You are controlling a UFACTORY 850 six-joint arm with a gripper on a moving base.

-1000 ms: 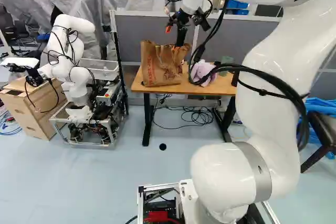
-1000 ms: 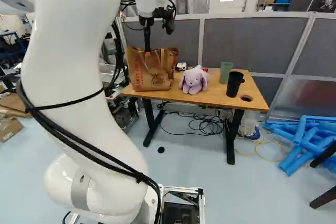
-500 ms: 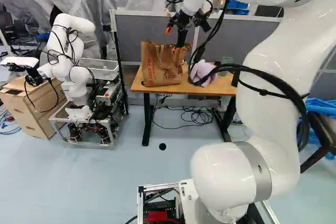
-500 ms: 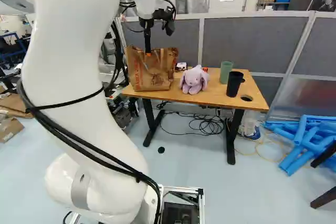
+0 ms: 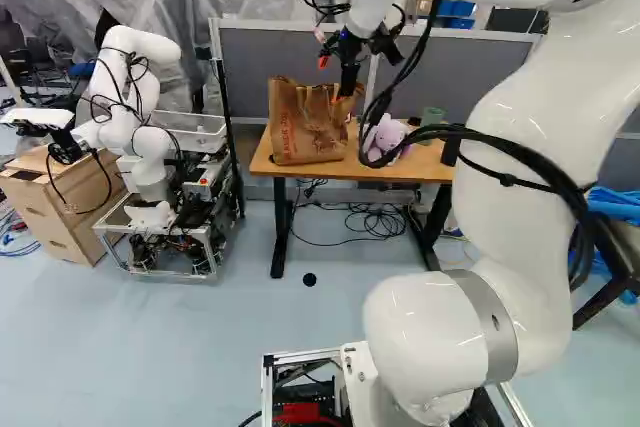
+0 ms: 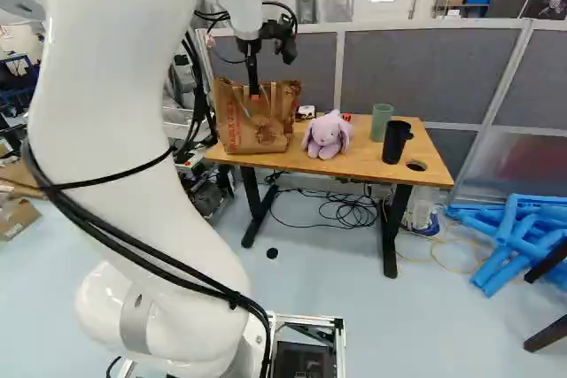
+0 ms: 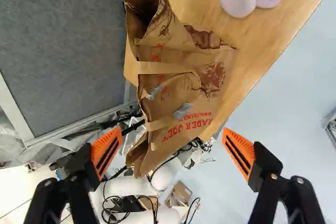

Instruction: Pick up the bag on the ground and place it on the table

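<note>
bag [image 5: 305, 127] stands upright on the table [image 6: 368, 161], at the table's left end in both base views. it is brown paper with red print, creased along its rim, and two grey strips [image 7: 182, 110] stick to it by the paper handles [image 7: 165, 68]. the gripper [image 6: 254, 95] is over by the bag's upper part, its two fingers spread wide with nothing between the pads [image 7: 240, 150]. in the wrist view the bag lies ahead of the fingers, with a gap showing between each pad and the paper.

a purple stuffed rabbit [image 6: 326, 136] sits on the table beside the bag. past it are a green cup [image 6: 381, 123] and a black mug [image 6: 395, 143], with a round hole [image 6: 415, 165] in the tabletop near the mug. a grey partition [image 6: 425, 68] runs behind the table, and dark cables [image 6: 347, 212] lie coiled on the floor [image 6: 328, 285] under it. blue tubes [image 6: 509, 236] are heaped at the right of the right base view. another robot [image 5: 150, 137] stands at the left of the left base view, next to a wooden box [image 5: 60, 212].
</note>
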